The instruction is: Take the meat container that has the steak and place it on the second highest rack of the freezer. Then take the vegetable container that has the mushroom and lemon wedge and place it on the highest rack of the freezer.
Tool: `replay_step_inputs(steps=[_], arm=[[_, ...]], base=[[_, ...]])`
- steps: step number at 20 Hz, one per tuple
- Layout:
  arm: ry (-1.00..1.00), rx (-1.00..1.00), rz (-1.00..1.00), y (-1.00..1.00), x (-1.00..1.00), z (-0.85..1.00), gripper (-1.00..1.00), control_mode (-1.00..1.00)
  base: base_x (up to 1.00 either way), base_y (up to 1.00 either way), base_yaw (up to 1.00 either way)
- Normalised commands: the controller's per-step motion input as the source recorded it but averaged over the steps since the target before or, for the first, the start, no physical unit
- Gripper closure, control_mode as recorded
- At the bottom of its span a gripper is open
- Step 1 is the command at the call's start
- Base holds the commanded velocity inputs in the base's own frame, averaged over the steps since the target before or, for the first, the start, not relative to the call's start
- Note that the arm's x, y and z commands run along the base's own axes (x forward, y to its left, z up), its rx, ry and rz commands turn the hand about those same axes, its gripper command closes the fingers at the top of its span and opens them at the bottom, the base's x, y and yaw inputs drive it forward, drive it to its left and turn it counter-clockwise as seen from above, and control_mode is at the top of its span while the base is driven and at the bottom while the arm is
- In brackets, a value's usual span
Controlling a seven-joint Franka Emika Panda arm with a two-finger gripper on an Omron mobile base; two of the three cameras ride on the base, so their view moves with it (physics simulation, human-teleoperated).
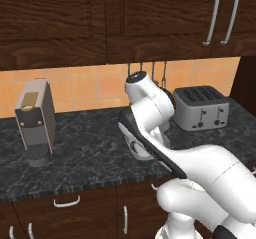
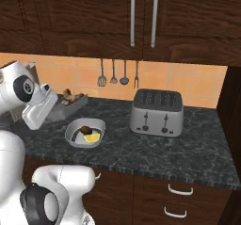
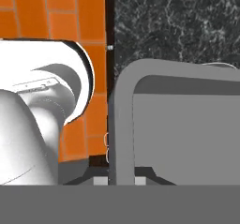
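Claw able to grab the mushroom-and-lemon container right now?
Probably not yet. The claw is shut on the rim of the meat container, so it's occupied. The vegetable container itself sits uncovered on the counter beside the toaster, with nothing over it.

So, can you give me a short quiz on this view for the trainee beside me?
1. True or false: the vegetable container holds the mushroom and the lemon wedge.
2. In the right base view, what stands on the counter to the right of the vegetable container? A. toaster B. kettle C. blender
3. Fill in: in the hand view the gripper is ____ on the wall of the meat container.

Key: 1 true; 2 A; 3 shut.
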Motion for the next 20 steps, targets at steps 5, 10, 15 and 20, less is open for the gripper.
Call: replay_step_inputs(steps=[5,10,15,20], arm=[[-0.13,0.29,0.06,-1.0,0.0,0.12,1.0,-1.0],[-0.01,0.23,0.03,-0.67,-0.23,0.17,1.0,-1.0],[0.0,0.03,0.0,-0.04,-0.44,0.07,1.0,-1.0],[0.0,0.01,0.0,0.08,-0.24,0.21,1.0,-1.0]], base=[[0.0,0.0,0.0],[0.0,0.0,0.0],[0.0,0.0,0.0],[0.0,0.0,0.0]])
